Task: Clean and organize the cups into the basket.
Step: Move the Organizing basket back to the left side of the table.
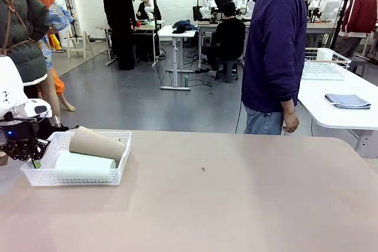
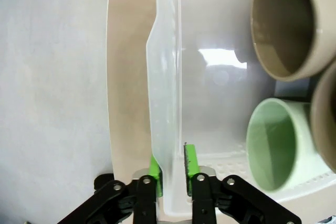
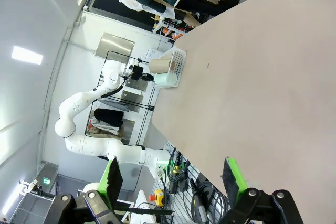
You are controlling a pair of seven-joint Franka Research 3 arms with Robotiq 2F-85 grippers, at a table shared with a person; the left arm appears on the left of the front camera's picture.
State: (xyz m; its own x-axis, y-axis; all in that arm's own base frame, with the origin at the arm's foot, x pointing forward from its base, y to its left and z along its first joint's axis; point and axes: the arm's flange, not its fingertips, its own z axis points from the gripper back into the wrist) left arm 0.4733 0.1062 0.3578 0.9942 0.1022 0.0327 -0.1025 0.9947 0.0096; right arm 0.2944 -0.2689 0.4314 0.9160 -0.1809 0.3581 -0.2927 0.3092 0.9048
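Note:
The white basket (image 1: 77,178) stands at the table's far left corner. In it, a tan cup (image 1: 97,144) lies on its side on top of a pale mint cup (image 1: 85,162). My left gripper (image 1: 29,154) is at the basket's left end wall. In the left wrist view its green pads (image 2: 190,158) straddle the basket's wall (image 2: 165,77), slightly parted, one outside and one inside. Past them I see the mouths of a tan cup (image 2: 291,24), the mint cup (image 2: 275,145) and a second tan cup (image 2: 325,124). My right gripper (image 3: 173,179) hangs open high above the table, holding nothing.
A person in a purple hoodie (image 1: 274,51) stands at the far side, hands down. The tan table (image 1: 224,193) stretches bare to the right of the basket. A white side table at the right carries a wire rack (image 1: 325,63) and a folded cloth (image 1: 347,101).

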